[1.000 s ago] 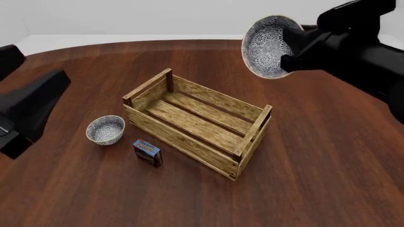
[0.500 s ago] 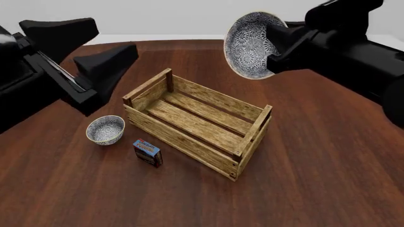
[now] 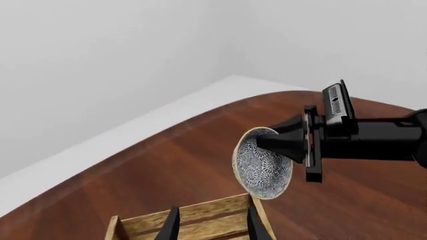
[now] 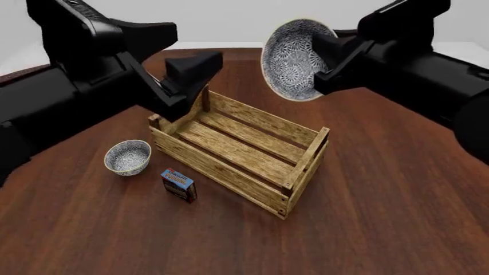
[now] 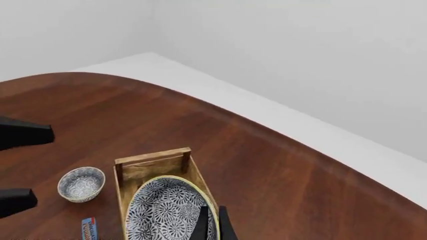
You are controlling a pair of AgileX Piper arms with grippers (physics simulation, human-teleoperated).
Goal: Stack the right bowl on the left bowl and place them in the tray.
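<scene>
Swinging in from the side, the left gripper (image 4: pixel 180 80) now hangs above the near-left corner of the tray (image 4: pixel 238 149), where a second ago it sat low at the picture's edge. Its jaws are spread and carry nothing. Across from it the right gripper (image 4: pixel 324 57) has drifted leftward with the right bowl (image 4: pixel 292 58), rim pinched tight in the jaws, the bowl tipped on edge with its patterned inside facing the camera, high over the tray's far end. That drift carries it toward the left bowl (image 4: pixel 127 157), which sits upright on the surface just beside the tray's left wall, with the small blue-and-red box (image 4: pixel 178 184) close by. My read: the stacking isn't done yet; the carried bowl has the whole width of the tray left to cross.

The left wrist view gives the side angle, and shows the right gripper's fingers (image 3: pixel 283 142) clamped across the bowl's rim with clear air beneath. It doesn't show the left bowl at all. The right wrist view does: the small bowl sits on the dark wood beyond the tray's left wall, the route ahead. The left gripper's dark fingertips (image 5: pixel 27 135) poke in at that picture's edge.
</scene>
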